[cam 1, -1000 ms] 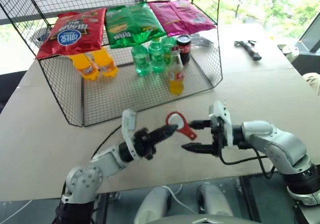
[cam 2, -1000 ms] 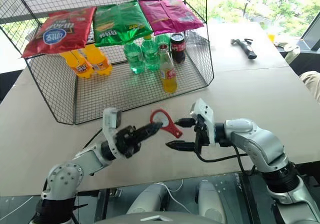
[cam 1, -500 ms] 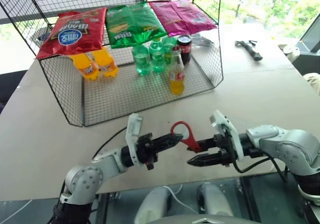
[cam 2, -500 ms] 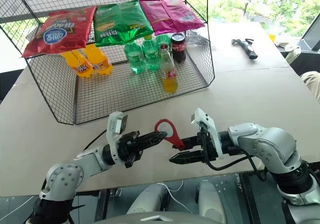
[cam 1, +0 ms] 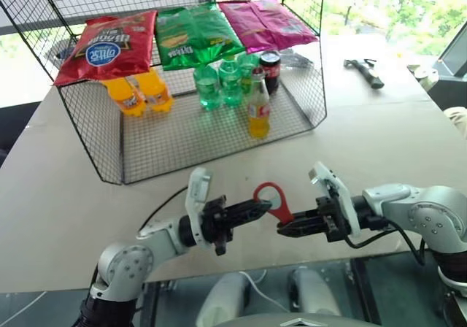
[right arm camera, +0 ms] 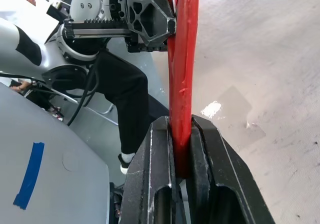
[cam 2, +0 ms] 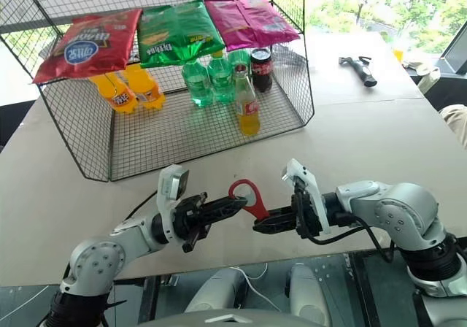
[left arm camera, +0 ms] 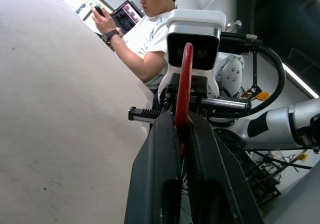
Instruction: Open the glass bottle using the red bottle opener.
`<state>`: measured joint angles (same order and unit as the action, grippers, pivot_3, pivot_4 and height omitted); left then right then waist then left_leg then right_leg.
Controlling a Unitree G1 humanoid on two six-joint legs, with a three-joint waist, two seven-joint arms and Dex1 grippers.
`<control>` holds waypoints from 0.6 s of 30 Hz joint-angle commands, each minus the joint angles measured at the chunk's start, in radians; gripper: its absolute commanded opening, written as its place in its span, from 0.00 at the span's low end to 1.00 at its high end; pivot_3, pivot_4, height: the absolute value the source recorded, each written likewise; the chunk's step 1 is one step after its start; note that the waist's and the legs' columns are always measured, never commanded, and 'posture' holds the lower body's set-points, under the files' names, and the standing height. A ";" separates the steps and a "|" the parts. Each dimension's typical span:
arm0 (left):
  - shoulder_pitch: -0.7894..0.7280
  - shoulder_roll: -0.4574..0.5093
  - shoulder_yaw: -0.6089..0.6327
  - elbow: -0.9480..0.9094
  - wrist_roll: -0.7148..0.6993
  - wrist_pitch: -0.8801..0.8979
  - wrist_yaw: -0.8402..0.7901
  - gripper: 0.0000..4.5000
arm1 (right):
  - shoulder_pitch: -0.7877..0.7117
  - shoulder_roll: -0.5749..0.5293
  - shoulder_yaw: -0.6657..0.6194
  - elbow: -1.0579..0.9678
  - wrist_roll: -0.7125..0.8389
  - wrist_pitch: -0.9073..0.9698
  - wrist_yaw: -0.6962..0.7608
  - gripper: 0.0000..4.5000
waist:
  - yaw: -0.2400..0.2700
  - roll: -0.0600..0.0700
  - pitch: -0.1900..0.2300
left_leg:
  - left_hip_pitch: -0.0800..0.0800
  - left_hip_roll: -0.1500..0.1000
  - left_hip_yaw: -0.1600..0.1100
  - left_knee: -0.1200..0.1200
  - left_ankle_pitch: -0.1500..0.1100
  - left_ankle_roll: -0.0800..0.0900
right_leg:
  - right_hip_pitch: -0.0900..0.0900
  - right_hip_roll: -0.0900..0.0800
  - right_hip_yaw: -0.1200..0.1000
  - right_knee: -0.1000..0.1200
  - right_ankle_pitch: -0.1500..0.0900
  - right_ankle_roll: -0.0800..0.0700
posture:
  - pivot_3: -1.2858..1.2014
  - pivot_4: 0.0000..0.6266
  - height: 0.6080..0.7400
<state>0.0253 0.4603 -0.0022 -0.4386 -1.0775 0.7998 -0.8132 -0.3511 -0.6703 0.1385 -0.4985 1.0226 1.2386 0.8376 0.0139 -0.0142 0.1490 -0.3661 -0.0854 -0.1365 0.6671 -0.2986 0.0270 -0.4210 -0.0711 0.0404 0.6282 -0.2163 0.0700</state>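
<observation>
Near the table's (cam 1: 379, 133) front edge, the left gripper (cam 1: 264, 207) and right gripper (cam 1: 283, 228) both clench the red bottle opener (cam 1: 275, 202) in midair, bare tabletop beyond. Farther off, the glass bottle (cam 1: 257, 108) stands near the wire cage's (cam 1: 102, 163) open front, its label writing unreadable.

The glass bottle (cam 1: 257, 106) hides part of a green bottle (cam 1: 246, 75) behind it. Its cap is too small to make out.

The red bottle opener (cam 1: 273, 203) sits between both grippers, before the wire basket (cam 1: 182, 141) holding the glass bottle (cam 1: 257, 108).
</observation>
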 commanded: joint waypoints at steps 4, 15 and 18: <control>-0.015 -0.085 0.058 -0.001 0.046 -0.109 0.081 0.70 | 0.034 0.028 -0.073 0.032 -0.095 -0.139 -0.080 0.00 | 0.001 0.000 0.000 | 0.000 0.000 0.000 0.000 0.000 0.000 | 0.000 0.000 0.000 -0.001 0.000 0.000 | 0.52 0.24 1.00; -0.309 -0.257 -0.013 0.341 0.691 -0.739 0.282 0.98 | -0.039 0.226 -0.147 0.356 -0.677 -0.922 -0.390 0.00 | 0.001 0.000 0.000 | 0.000 -0.001 0.002 0.001 0.000 0.000 | 0.000 0.003 0.001 -0.001 0.001 0.000 | 0.52 0.24 1.00; -0.399 -0.296 0.004 0.491 0.771 -0.860 0.332 0.98 | -0.053 0.243 -0.135 0.363 -0.777 -1.051 -0.422 0.00 | -0.001 0.000 0.000 | -0.002 -0.001 0.002 0.000 0.000 0.000 | -0.003 0.003 0.001 -0.002 0.001 0.000 | 0.52 0.24 1.00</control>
<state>-0.3402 0.1798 -0.0103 0.0079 -0.3436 0.0179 -0.5097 -0.3837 -0.4370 0.0059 -0.1185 0.2915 0.2704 0.4367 0.0132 -0.0141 0.1490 -0.3693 -0.0865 -0.1346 0.6669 -0.2983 0.0269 -0.4249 -0.0685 0.0414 0.6266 -0.2150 0.0701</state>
